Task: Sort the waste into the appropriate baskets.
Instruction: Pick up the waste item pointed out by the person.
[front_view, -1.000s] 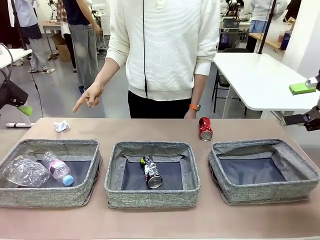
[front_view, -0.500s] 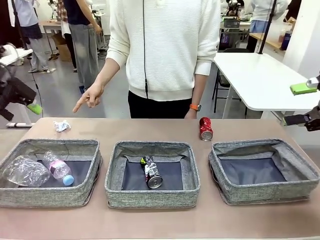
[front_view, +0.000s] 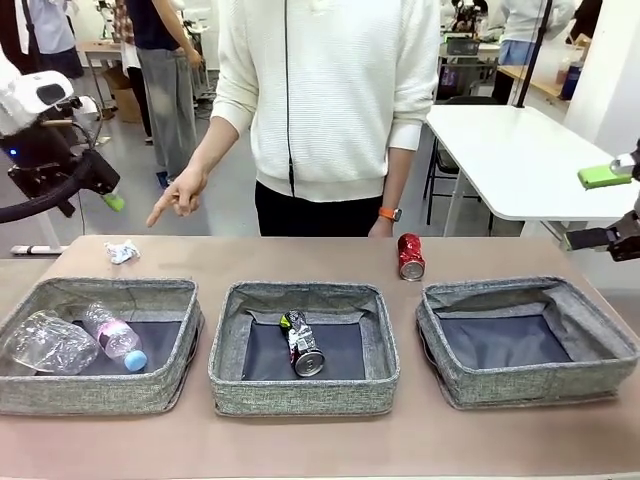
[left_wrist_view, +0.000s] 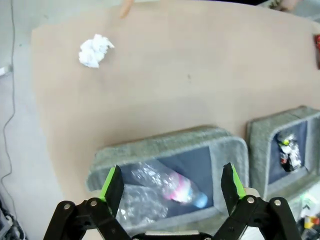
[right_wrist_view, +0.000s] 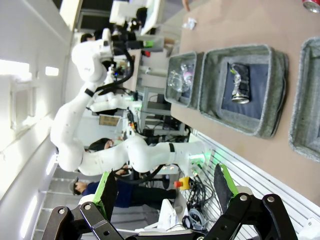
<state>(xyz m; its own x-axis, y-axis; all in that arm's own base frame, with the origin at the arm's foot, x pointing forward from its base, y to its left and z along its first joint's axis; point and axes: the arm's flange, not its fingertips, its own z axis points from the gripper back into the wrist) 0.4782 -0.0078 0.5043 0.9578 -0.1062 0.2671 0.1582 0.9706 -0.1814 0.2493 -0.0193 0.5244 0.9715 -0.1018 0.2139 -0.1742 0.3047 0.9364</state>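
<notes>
**Paper wad: light, soft, pinch it low**

The small crumpled white paper wad (left_wrist_view: 96, 50) lies on the bare brown surface (left_wrist_view: 190, 75). It is well ahead of the left claw (left_wrist_view: 171, 169) and off to one side of its line, past the grey woven-fabric basket (left_wrist_view: 165, 142) under its fingers. The wad looks nearly weightless and soft and should give under a pinch rather than slip. Closing across its bulky middle, low against the surface, seems best. A person's pointing hand (front_view: 180, 195) hovers near it. The left claw and the right claw (right_wrist_view: 164, 172) both stand fully spread and empty.

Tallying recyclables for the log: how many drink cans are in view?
2: red can lying on the table, far side; black-silver can lying in the middle basket. None looks hidden.
</notes>
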